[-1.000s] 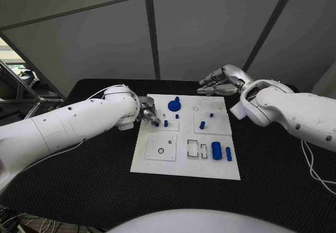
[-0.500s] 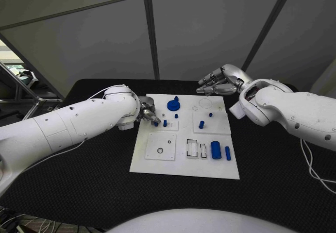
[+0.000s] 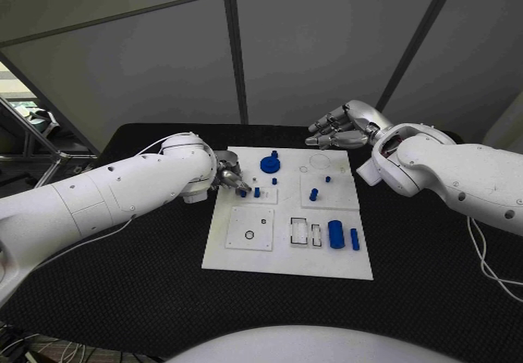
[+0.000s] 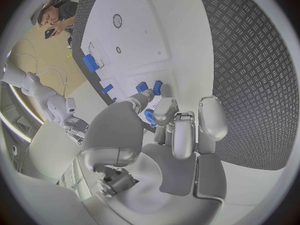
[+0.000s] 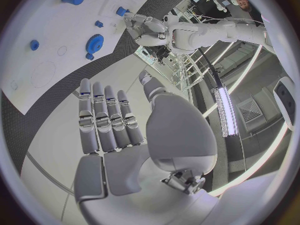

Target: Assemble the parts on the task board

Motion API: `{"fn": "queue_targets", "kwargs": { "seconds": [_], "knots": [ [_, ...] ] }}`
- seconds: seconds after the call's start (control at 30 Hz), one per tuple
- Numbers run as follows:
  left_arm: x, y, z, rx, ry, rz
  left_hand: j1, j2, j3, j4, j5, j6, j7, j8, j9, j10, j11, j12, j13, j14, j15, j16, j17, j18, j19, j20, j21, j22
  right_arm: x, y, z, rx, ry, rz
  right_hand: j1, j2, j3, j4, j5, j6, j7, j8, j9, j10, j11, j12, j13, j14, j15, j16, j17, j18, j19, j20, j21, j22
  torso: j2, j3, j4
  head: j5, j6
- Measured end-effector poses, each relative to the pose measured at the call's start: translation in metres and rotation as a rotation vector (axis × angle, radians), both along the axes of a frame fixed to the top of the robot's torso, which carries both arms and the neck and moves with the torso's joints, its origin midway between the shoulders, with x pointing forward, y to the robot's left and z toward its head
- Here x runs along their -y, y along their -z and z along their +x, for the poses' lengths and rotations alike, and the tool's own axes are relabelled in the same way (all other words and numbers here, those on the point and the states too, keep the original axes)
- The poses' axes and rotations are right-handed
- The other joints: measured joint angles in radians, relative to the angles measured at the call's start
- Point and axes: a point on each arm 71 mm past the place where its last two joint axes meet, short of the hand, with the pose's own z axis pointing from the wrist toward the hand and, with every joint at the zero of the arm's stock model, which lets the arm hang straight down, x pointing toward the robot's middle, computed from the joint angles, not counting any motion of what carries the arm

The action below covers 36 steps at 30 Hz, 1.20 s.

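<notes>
White flat task board [image 3: 286, 249] lies in the middle of the black worktop [image 3: 131, 280], reaching from just beside the left hand [image 3: 230, 175] towards the right hand [image 3: 343, 127]. On it are small blue plastic parts: a blue gear-shaped part [image 3: 270, 163] just beyond the left hand's fingertips, a short blue peg [image 3: 314, 194] further across, and a blue cylinder [image 3: 337, 233] with a thin blue bar [image 3: 355, 240] beside it, well away from both hands on the near side of the board.

The left hand reaches over the board's edge and, in its wrist view, pinches a small blue piece [image 4: 150, 117] between its fingertips, the piece already standing in a raised white square [image 3: 257, 195] where another small blue peg [image 3: 257, 192] stands. The right hand hovers beyond the board's far corner, grasping nothing, its fingers [image 5: 106, 120] held straight and side by side in its own wrist view.

What could go wrong: the pinch on so small a piece looks shallow, so it may twist or slip as it is lowered. The fingers also hide the target, so the piece could be sitting in it off-centre, or they could knock the other peg.

No brand, label or writing can be read anywhere on the board or parts.
</notes>
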Motion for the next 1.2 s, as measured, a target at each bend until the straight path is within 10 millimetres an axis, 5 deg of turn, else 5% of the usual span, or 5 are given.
{"fn": "queue_targets", "kwargs": {
  "seconds": [0.2, 0.63, 1.0, 1.1, 1.2],
  "knots": [
    [-0.006, 0.001, -0.001, 0.006, -0.016, -0.005, -0.026, -0.019, -0.061, 0.081, -0.093, 0.007, 0.0, 0.0, 0.002, 0.0, 0.0, 0.01, 0.0, 0.0, 0.0, 0.0, 0.0, 0.0, 0.01, -0.002, 0.0, 0.008, 0.0, 0.0, 0.0, 0.0, 0.001, 0.0, 0.0, 0.0, 0.0, 0.0, 0.0, 0.0, 0.0, 0.0, 0.0, 0.0, 0.0, 0.0, 0.0, 0.0, 0.0, 0.0, -0.001, 0.0, 0.0, 0.0, 0.0, 0.0, 0.0, 0.0, 0.0013, 0.0, 0.003],
    [-0.008, -0.007, -0.001, 0.043, -0.057, -0.064, -0.015, -0.03, -0.104, 0.143, -0.096, 0.007, 0.0, -0.006, 0.003, -0.002, -0.002, -0.014, 0.0, 0.0, 0.0, -0.005, 0.0, -0.001, 0.014, 0.0, 0.0, 0.009, 0.001, 0.0, 0.001, 0.0, 0.002, -0.001, 0.0, 0.0, 0.0, 0.0, 0.0, 0.0, 0.0, 0.0, 0.0, 0.0, 0.0, 0.0, 0.0, 0.0, 0.0, 0.0, -0.002, 0.0, 0.0, 0.0, -0.004, -0.002, 0.001, -0.0007, 0.0012, 0.002, 0.004],
    [-0.019, -0.02, 0.004, 0.066, -0.14, -0.218, 0.008, -0.053, -0.155, 0.204, -0.1, -0.064, 0.042, -0.082, -0.045, -0.144, 0.034, -0.372, -0.142, -0.002, 0.024, -0.143, 0.0, 0.0, -0.124, 0.018, -0.194, -0.178, 0.005, 0.002, 0.004, -0.002, 0.011, -0.01, 0.046, 0.027, 0.026, -0.047, -0.004, 0.053, -0.016, 0.004, 0.003, 0.001, -0.009, 0.005, 0.0, 0.039, -0.018, 0.012, -0.014, 0.0, 0.05, -0.009, -0.007, -0.012, 0.001, 0.0002, 0.0013, 0.001, 0.008],
    [-0.026, -0.022, 0.004, 0.075, -0.166, -0.269, 0.071, -0.04, -0.147, 0.193, -0.1, -0.086, 0.063, -0.112, -0.074, -0.216, 0.051, -0.526, -0.217, -0.026, 0.042, -0.29, -0.046, 0.001, -0.251, 0.034, -0.38, -0.343, 0.006, 0.003, 0.004, -0.001, 0.008, -0.022, 0.05, 0.032, 0.038, -0.06, -0.006, 0.066, -0.024, 0.004, 0.003, 0.011, -0.018, 0.011, -0.001, 0.069, -0.029, 0.02, -0.01, 0.0, 0.077, -0.022, 0.004, -0.011, 0.001, 0.0003, 0.0016, -0.003, 0.012],
    [-0.031, -0.026, 0.004, 0.096, -0.18, -0.332, 0.2, -0.031, -0.097, 0.135, -0.087, -0.119, 0.087, -0.164, -0.143, -0.288, 0.077, -0.611, -0.287, -0.13, 0.063, -0.507, -0.208, 0.002, -0.327, 0.057, -0.511, -0.441, 0.007, 0.003, 0.005, 0.002, 0.005, -0.036, 0.054, 0.036, 0.041, -0.063, -0.006, 0.069, -0.02, 0.004, 0.003, 0.011, -0.018, 0.011, -0.001, 0.072, -0.032, 0.02, -0.01, 0.0, 0.079, -0.025, 0.004, -0.011, 0.001, 0.0002, 0.0022, -0.005, 0.016]
  ]
}}
